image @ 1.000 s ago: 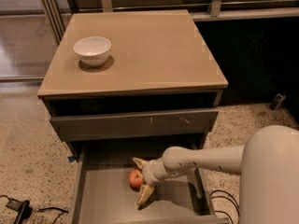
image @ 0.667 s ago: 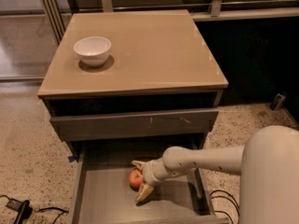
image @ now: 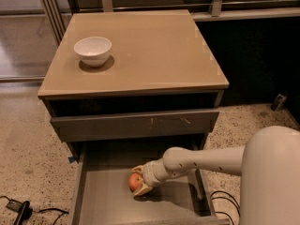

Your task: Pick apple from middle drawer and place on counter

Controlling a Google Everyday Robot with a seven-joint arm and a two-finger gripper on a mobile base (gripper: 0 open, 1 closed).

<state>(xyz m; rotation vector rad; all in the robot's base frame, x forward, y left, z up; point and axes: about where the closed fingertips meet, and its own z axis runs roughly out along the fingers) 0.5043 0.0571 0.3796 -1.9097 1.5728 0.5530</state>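
Jaws of the single cream-coloured two-finger gripper (image: 137, 182) are pinched onto the one small round red-and-yellow apple (image: 134, 182), one finger above it and one below. The apple is down inside the pulled-out dark-grey middle drawer (image: 101, 200), near the centre of its floor. One white robot arm (image: 201, 161) reaches in from the right. One white ceramic bowl (image: 93, 49) sits at the back left of the glossy tan counter (image: 150, 55).

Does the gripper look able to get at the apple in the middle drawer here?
Likely yes: the gripper is down in the open middle drawer, right at the apple, and nothing lies between them.
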